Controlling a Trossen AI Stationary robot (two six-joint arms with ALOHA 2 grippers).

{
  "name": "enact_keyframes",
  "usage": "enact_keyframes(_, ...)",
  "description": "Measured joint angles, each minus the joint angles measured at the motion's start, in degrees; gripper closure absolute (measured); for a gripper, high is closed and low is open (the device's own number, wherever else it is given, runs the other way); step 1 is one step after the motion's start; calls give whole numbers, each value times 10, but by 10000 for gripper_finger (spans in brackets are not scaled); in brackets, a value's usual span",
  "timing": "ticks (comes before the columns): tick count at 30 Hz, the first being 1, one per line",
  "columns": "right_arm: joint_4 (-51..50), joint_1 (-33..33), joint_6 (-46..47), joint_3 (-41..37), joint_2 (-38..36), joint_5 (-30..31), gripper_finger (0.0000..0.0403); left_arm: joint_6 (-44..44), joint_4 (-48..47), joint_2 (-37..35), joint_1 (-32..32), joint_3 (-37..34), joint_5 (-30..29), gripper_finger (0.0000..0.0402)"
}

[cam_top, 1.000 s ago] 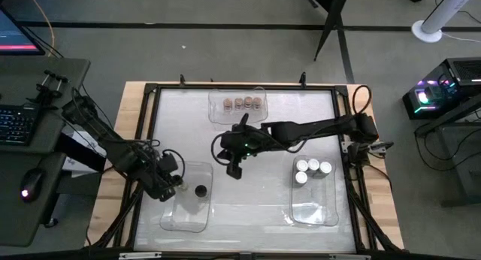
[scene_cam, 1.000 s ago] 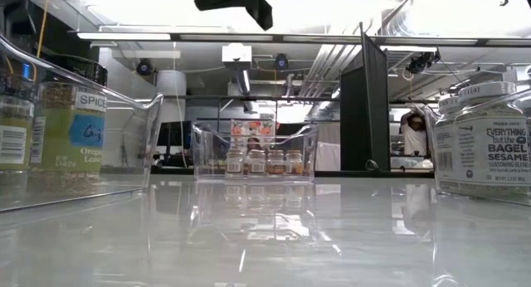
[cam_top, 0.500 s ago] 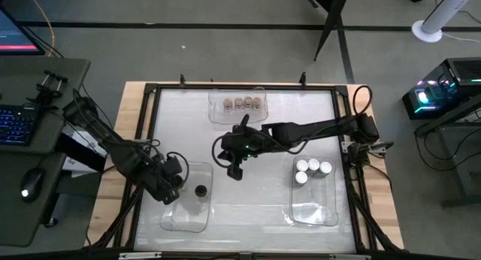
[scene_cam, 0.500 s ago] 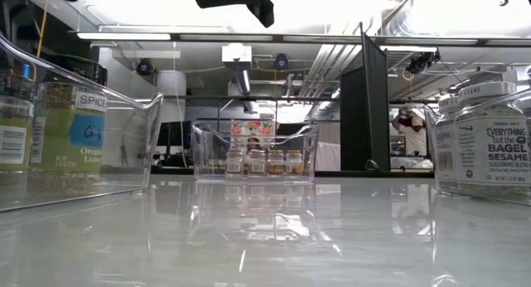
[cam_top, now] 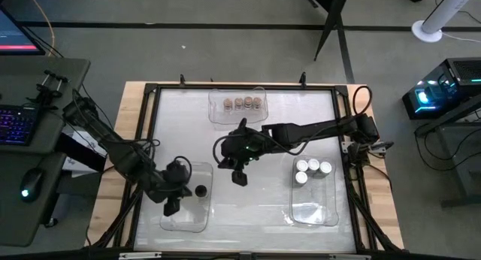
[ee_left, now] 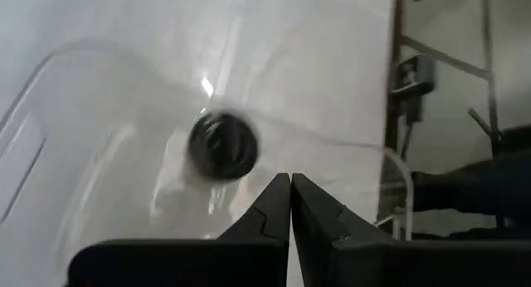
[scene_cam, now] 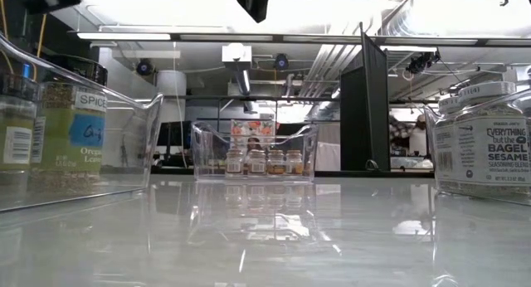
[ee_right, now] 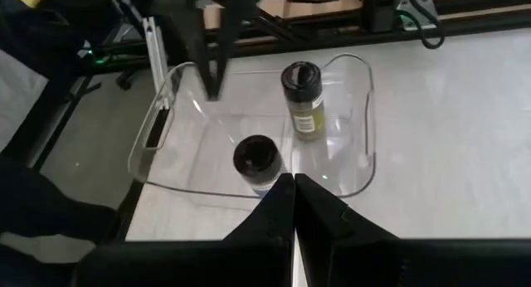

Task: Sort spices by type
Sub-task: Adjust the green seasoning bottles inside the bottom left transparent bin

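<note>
Swung the left hand (cam_top: pixel 170 208) toward the near end of the left bin (cam_top: pixel 188 225) over the last second, and nudged the right hand (cam_top: pixel 240 178) a little nearer too. Fingers pressed together on both, holding nothing.

Spices already grouped, by the look of it:
- Brown-lidded jars (cam_top: pixel 240 103) in a row in the far bin.
- White-lidded jars (cam_top: pixel 312 168) clustered in the right bin.
- A black-lidded jar (cam_top: pixel 200 191) upright in the left bin, just beside the left hand. The right wrist view shows a second one with green contents (ee_right: pixel 301 96) beside it.

Probably nothing left to pick, but the step is likely a reach further out over the left bin. To do it well:
- Lift the left hand straight up before reaching further out. Its wrist view puts the black lid (ee_left: pixel 222 144) right ahead of the closed tips, and a sideways sweep could tip the jar or drag the light bin across the desk (cam_top: pixel 248 211).
- Keep the right hand high and over bare desk between the bins — clear of the left arm.
</note>
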Motion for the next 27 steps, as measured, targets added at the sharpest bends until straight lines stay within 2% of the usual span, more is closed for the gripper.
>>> enact_keyframes(7,-5,1,0,0,0,-25,403,181,85,33,43,0,14,401)
enact_keyframes(11,-17,2,0,0,0,-24,403,266,140,72,89,0,105,401)
enact_keyframes(15,-24,1,0,0,0,-22,403,319,164,99,120,0,168,401)
enact_keyframes(22,-39,1,-3,0,0,-20,403,438,100,126,137,-1,177,401)
enact_keyframes(27,-47,-1,-4,0,0,-20,403,466,87,131,136,0,175,401)
